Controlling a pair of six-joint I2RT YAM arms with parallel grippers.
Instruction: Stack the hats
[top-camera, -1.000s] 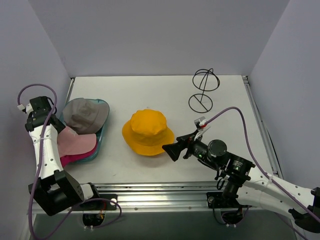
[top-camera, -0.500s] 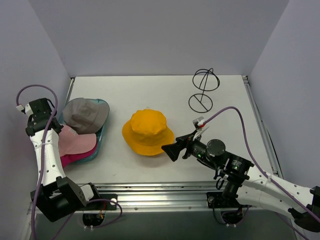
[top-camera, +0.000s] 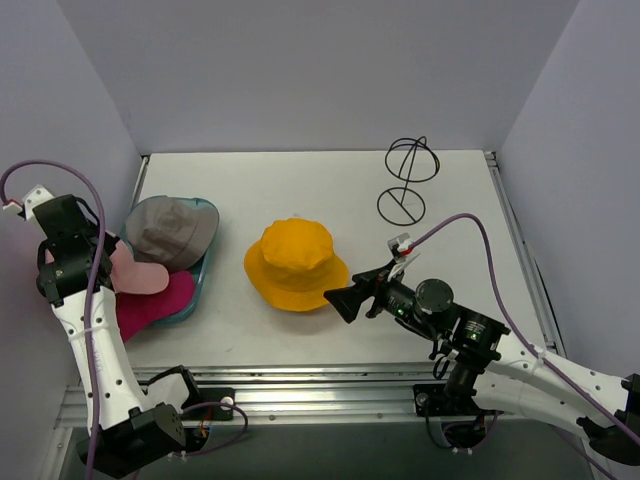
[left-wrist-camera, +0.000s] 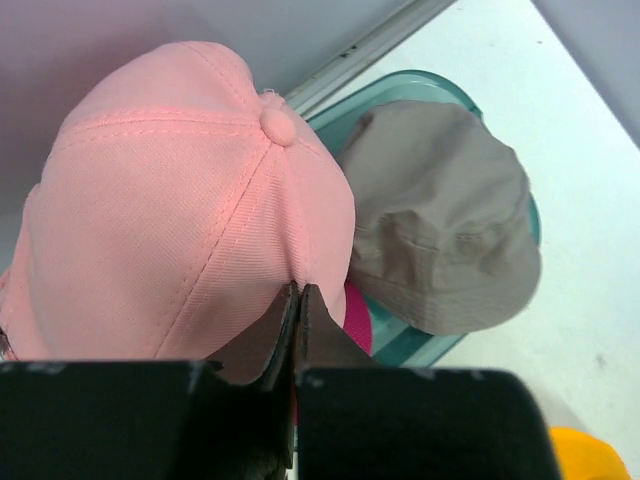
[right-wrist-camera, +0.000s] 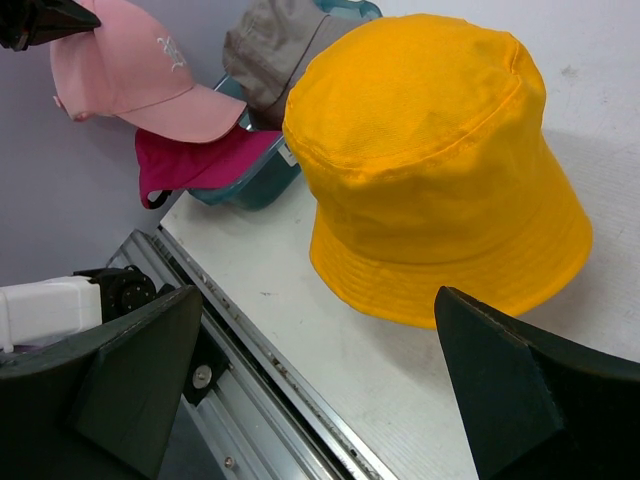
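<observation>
here the pink cap (left-wrist-camera: 170, 200) is pinched by the left gripper (left-wrist-camera: 298, 300) over the left-edge tray (left-wrist-camera: 420, 85), likely for stacking; the right gripper (top-camera: 338, 300) is held agape near the yellow hat (top-camera: 296, 262).

Seen from overhead, the left arm (top-camera: 88, 330) covered its own pincer and the 9 o'clock side of the light pink baseball cap (top-camera: 135, 275). That cap hid part of the magenta baseball cap (top-camera: 160, 303).

In the left wrist view, the left pincer (left-wrist-camera: 298, 292) was cropped at 6 o'clock. The teal tray (left-wrist-camera: 410, 85) showed only as a rim around the grey bucket hat (left-wrist-camera: 440, 230), and the yellow bucket hat (left-wrist-camera: 590, 455) was a sliver at 5 o'clock.

In the right wrist view, the grey bucket hat ran off the frame at 12 o'clock. The embroidery (right-wrist-camera: 170, 50) on the light pink baseball cap was too small to read, and the right pincer (right-wrist-camera: 316, 290) was blurred and cropped at 6 o'clock.
</observation>
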